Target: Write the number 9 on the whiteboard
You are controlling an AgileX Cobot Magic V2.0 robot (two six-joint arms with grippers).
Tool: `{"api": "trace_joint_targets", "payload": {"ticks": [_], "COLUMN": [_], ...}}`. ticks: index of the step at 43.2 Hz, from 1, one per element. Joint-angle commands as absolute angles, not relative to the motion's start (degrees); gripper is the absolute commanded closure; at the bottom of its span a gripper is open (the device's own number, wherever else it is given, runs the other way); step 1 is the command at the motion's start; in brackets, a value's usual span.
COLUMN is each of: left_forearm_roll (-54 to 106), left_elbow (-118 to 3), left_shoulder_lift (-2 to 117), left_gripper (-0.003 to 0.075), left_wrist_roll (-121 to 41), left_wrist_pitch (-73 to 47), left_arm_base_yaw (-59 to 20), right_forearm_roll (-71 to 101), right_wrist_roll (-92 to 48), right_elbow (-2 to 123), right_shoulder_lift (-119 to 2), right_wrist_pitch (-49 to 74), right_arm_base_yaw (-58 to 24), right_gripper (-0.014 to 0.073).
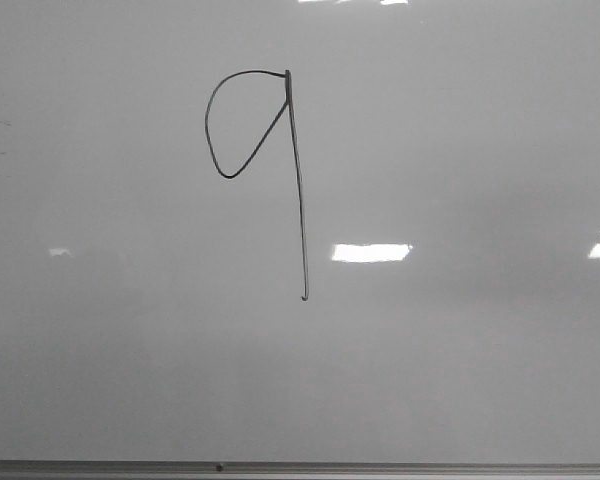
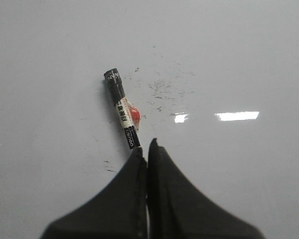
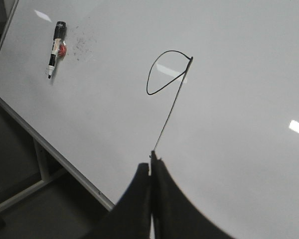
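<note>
The number 9 [image 1: 296,180] is drawn in thin black line on the whiteboard [image 1: 460,350], a teardrop loop at the upper left of a long stem. In the right wrist view the number 9 [image 3: 173,103] runs down to just beyond my right gripper [image 3: 152,159], which is shut with nothing between its fingers. A black marker [image 2: 122,110] with a white label lies flat on the whiteboard [image 2: 239,59] past my left gripper [image 2: 147,147], which is also shut and holds nothing. The marker [image 3: 55,47] lies near the board's far corner. Neither gripper shows in the front view.
A small red object [image 2: 135,114] sits against the marker. Faint dark smudges [image 2: 164,89] mark the board beside it. The grey frame strip [image 1: 300,467] runs along the near edge. Off the board's edge [image 3: 50,149] a stand bar [image 3: 40,164] and dark floor show.
</note>
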State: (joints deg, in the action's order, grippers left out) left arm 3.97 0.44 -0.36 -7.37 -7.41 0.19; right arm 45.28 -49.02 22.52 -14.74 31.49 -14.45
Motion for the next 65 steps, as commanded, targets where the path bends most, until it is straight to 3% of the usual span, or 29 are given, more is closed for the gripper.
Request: {"api": "trace_joint_targets", "payload": {"ticks": [1,6,21,39,65], "left_forearm_roll": [4.50,4.50,4.50,4.50,4.50], "left_elbow": [0.49,0.49,0.49,0.49,0.49], "left_shoulder_lift": [-1.36,-1.36,-1.36,-1.36,-1.36], "left_gripper": [0.0739,0.0739,0.0739,0.0739,0.0739], "left_wrist_roll": [-6.68,-6.68,-6.68,-6.68,-6.68], "left_wrist_pitch": [-2.21,-2.21,-2.21,-2.21,-2.21], "left_arm_base_yaw": [-0.18,-0.18,-0.18,-0.18,-0.18], "right_forearm_roll": [44.84,36.69,7.14,6.07,6.07], "right_wrist_roll": [-49.23,-45.75,-4.82,-4.07,-4.07], "right_elbow": [24.00,24.00,14.45,-1.50,-1.37], "right_shoulder_lift": [-15.28,-15.28,-10.04,-0.10,1.67], "right_wrist_pitch": [27.78,26.99,9.21,1.42,3.84], "right_arm_base_yaw": [-14.10,-14.02,-8.42,-1.34,-1.28], "right_gripper": [0.0653,0.0653,0.0653,0.0653,0.0653]}}
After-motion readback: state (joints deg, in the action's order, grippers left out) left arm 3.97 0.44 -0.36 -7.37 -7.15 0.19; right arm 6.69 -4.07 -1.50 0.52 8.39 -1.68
